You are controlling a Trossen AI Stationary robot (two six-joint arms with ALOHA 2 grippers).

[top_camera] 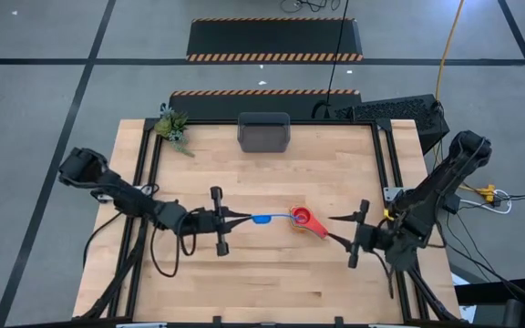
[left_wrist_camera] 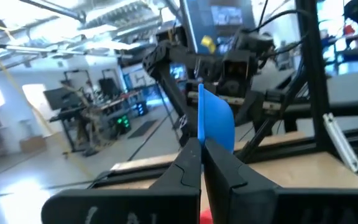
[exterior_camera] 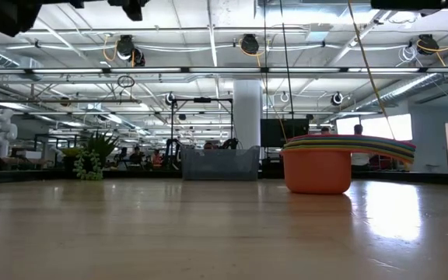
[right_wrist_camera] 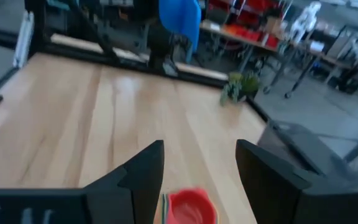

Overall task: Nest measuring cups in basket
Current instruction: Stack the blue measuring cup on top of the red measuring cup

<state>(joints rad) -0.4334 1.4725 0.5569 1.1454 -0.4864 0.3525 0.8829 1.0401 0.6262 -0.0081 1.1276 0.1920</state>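
A nested stack of measuring cups (top_camera: 306, 220) stands on the table's middle, with a red cup (right_wrist_camera: 191, 207) on top and an orange cup (exterior_camera: 316, 171) at the bottom. Their handles (exterior_camera: 364, 145) fan out to one side. My left gripper (top_camera: 242, 219) is just left of the stack and is shut on a blue cup (top_camera: 262, 219). My right gripper (top_camera: 334, 229) is open to the right of the stack, by its handle end, and touches nothing. The dark grey basket (top_camera: 263, 133) sits at the far edge. My left gripper pinches the blue cup (left_wrist_camera: 213, 118) between its two fingers (left_wrist_camera: 188, 163) at the cup's end nearest them (left_wrist_camera: 201, 144). The fingers come in level from the table's left. The cup is turned on its side, sticks out past the fingertips and is lifted clear of the table.
A small green plant (top_camera: 173, 126) stands at the far left corner, beside the basket (exterior_camera: 220, 163). Bare wood lies between the stack and the basket, and along the near edge. Black rails (top_camera: 383, 155) frame the table's sides.
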